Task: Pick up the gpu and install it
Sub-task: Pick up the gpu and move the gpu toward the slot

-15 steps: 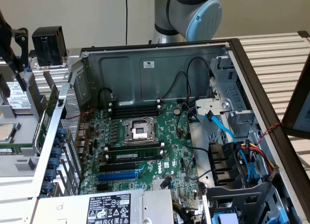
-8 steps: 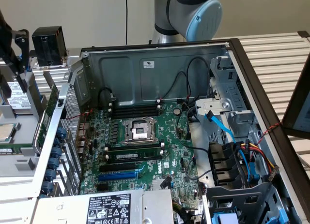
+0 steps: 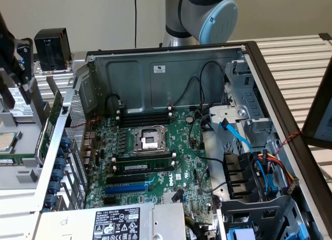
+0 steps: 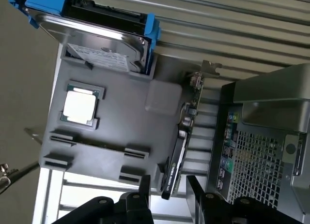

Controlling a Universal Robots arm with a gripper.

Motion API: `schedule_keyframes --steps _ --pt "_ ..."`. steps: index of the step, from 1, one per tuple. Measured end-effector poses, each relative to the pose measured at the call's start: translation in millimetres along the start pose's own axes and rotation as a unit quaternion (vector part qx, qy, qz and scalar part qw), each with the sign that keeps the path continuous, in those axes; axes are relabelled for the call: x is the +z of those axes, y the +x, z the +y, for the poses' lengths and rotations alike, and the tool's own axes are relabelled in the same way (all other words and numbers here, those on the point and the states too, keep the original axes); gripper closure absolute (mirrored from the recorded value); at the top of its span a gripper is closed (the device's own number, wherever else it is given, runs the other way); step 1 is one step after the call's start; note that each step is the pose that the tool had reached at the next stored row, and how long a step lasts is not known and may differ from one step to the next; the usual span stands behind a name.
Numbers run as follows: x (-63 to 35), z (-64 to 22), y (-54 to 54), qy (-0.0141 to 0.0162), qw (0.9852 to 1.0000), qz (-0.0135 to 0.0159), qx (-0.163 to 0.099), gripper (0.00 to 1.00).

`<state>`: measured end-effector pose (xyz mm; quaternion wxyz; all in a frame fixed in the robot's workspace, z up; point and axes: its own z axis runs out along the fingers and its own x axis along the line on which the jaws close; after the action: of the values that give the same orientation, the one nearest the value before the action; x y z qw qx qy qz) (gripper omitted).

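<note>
The gpu (image 4: 177,156) stands on edge along the gray tray's (image 4: 121,122) edge nearest the computer case (image 4: 261,151). Your gripper (image 4: 168,179) is spread wide and holds nothing. The card's end sits below the two fingers (image 4: 144,197), clear of both.

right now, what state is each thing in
gpu, on edge in the grey holder, not installed
gripper, open, above the gpu's end, no grip
cpu, flat in its holder recess
hard drive, seated in the holder
blue slot, empty
computer case, side open
</note>
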<state>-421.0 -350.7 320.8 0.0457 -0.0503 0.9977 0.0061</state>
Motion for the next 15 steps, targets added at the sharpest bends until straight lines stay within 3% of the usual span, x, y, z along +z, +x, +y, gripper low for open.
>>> schedule_keyframes --steps 5,13,15 --pt "3.9 0.0 -0.3 0.0007 0.9995 -0.0003 0.031 0.58" --pt "11.4 -3.1 -9.9 0.0013 0.9992 -0.0006 0.040 0.58" --pt "12.5 -3.0 -10.0 -0.0002 0.9988 -0.0010 0.050 0.58"
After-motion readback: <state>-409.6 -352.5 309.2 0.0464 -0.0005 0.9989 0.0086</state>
